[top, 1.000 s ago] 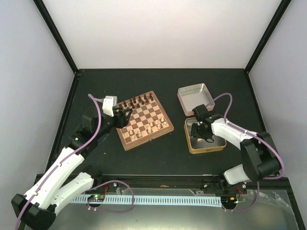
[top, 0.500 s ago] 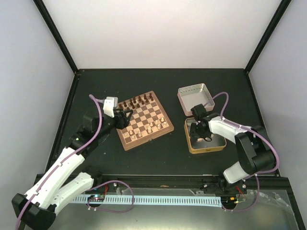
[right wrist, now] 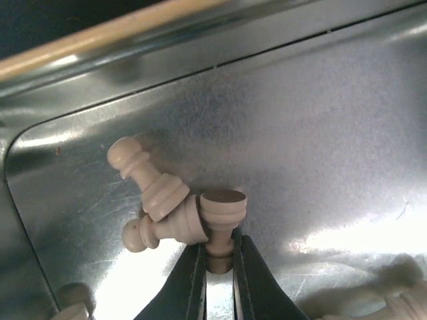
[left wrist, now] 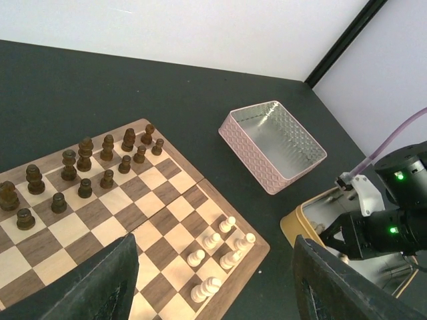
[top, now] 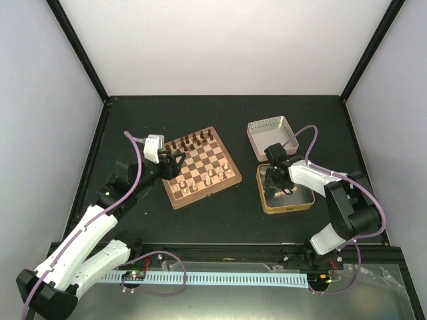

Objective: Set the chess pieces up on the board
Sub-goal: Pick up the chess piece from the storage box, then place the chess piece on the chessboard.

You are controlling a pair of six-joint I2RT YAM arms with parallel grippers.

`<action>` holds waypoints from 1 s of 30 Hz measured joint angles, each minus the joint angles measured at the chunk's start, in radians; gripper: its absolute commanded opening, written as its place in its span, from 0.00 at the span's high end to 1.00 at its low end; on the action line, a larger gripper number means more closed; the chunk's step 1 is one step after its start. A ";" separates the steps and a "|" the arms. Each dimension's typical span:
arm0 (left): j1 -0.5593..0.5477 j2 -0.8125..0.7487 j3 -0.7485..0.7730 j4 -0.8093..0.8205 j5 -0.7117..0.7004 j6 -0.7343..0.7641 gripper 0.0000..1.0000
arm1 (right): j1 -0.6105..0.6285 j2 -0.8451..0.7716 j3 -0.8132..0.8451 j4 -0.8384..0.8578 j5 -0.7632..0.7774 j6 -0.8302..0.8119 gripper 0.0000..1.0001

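Note:
The board (top: 202, 167) lies left of centre, with dark pieces along its far edge and several pale chess pieces (left wrist: 223, 250) near its right corner. My left gripper (left wrist: 213, 280) hangs open above the board's left edge, empty. My right gripper (right wrist: 219, 257) is down inside the gold tin (top: 285, 189), shut on the stem of a pale chess piece (right wrist: 222, 217) lying on the tin floor. Two more pale pawns (right wrist: 150, 193) lie touching it on its left. Other pale pieces show at the bottom corners of the right wrist view.
A pinkish-silver tin lid (top: 272, 136) sits just behind the gold tin; it also shows in the left wrist view (left wrist: 273, 143). The tin's wall (right wrist: 133, 40) curves close around my right fingers at the far and left sides.
My right gripper has shifted slightly toward the far left corner of the gold tin. The left arm has barely moved.

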 measured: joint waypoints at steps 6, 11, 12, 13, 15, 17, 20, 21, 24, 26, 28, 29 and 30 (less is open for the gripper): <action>0.000 0.000 0.000 0.002 0.012 -0.001 0.33 | -0.001 -0.041 -0.016 0.027 0.022 0.002 0.97; 0.000 0.000 -0.005 0.020 0.051 -0.005 0.27 | -0.002 -0.195 -0.045 0.057 0.023 -0.018 0.98; 0.000 0.000 -0.008 0.029 0.067 -0.007 0.26 | -0.003 -0.235 -0.052 0.065 0.023 -0.023 0.98; 0.000 0.001 -0.012 0.039 0.087 -0.010 0.25 | -0.003 -0.266 -0.057 0.070 0.022 -0.030 0.98; 0.000 0.007 -0.020 0.067 0.137 -0.019 0.24 | -0.003 -0.329 -0.069 0.085 0.013 -0.045 0.98; 0.000 0.021 -0.022 0.093 0.183 -0.032 0.24 | -0.003 -0.380 -0.081 0.096 0.000 -0.060 0.98; 0.000 0.056 -0.022 0.131 0.252 -0.059 0.23 | -0.004 -0.452 -0.091 0.108 -0.047 -0.089 0.98; 0.000 0.070 -0.021 0.140 0.278 -0.070 0.24 | -0.004 -0.471 -0.092 0.115 -0.073 -0.102 0.98; 0.000 0.103 -0.021 0.150 0.330 -0.096 0.23 | -0.004 -0.518 -0.093 0.155 -0.213 -0.151 0.98; 0.000 0.122 -0.020 0.158 0.373 -0.125 0.24 | -0.003 -0.542 -0.095 0.201 -0.344 -0.180 0.98; 0.000 0.141 -0.020 0.175 0.418 -0.166 0.24 | 0.000 -0.555 -0.097 0.252 -0.468 -0.198 0.98; 0.000 0.150 -0.019 0.184 0.441 -0.189 0.23 | 0.006 -0.559 -0.097 0.286 -0.541 -0.206 0.98; 0.000 0.160 -0.019 0.196 0.468 -0.213 0.23 | 0.012 -0.561 -0.097 0.310 -0.592 -0.212 0.98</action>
